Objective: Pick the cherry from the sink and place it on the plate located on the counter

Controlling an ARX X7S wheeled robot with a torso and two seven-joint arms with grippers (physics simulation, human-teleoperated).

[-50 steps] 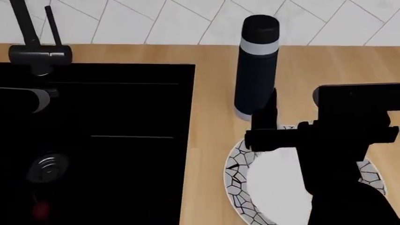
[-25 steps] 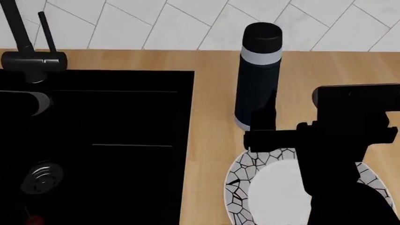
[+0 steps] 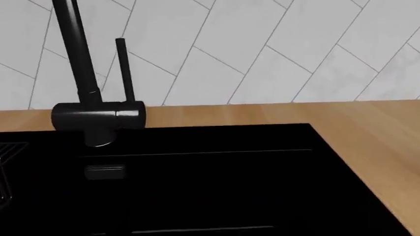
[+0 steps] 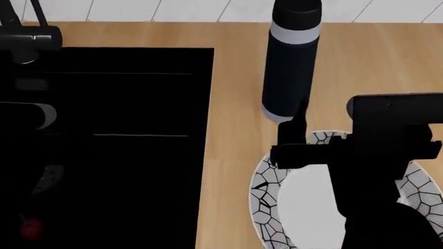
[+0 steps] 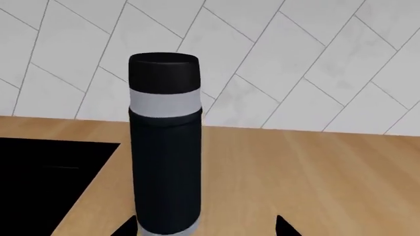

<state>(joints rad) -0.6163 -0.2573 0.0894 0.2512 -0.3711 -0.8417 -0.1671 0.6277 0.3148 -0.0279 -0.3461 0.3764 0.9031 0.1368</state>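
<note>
Cherry (image 4: 29,228) lies low in the sink (image 4: 138,155), nearer the left gripper (image 4: 24,115), whose jaws I cannot make out.

A tall dark bottle (image 5: 165,147) with a pale grey band under its black cap stands upright just ahead of the right gripper (base between its fingertips), before white diagonal wall tiles (image 5: 315,54).

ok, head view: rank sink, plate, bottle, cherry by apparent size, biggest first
1. sink, by far the largest
2. plate, partly hidden by the right arm and cut off by the frame edge, so only likely ahead of the bottle
3. bottle, top cropped
4. cherry, tiny red spot in the basin
</note>
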